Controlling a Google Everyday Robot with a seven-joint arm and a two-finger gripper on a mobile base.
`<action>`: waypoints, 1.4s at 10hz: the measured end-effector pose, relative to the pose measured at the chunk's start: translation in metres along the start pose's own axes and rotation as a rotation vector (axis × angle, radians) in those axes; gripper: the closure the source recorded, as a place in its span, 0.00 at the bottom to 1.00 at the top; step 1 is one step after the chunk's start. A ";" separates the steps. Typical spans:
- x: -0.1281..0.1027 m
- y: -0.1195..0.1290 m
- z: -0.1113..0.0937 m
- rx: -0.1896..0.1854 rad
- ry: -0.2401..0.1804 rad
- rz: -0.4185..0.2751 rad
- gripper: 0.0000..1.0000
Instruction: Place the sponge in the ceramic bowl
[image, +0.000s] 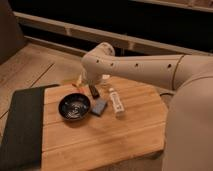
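Note:
The ceramic bowl (74, 106), black and glossy, sits on the left part of the wooden table (120, 142). Touching its right rim, the blue-grey sponge (99, 106) lies flat on the wood. My white arm (140, 67) reaches in from the right and bends down at the table's back edge. The gripper (86, 80) hangs at the arm's end, behind the bowl and sponge and beside a small dark bottle, apart from the sponge. Nothing shows in its grasp.
A small dark bottle (93, 90) and a white labelled tube (116, 101) lie just behind and right of the sponge. A yellowish item (77, 83) sits at the back edge. A dark mat (20, 125) covers the table's left end. My body fills the right side.

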 end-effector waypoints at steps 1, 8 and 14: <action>0.011 -0.025 0.005 0.015 0.011 0.079 0.35; 0.039 -0.071 0.050 -0.107 0.071 0.308 0.35; 0.046 -0.080 0.107 -0.071 0.168 0.267 0.35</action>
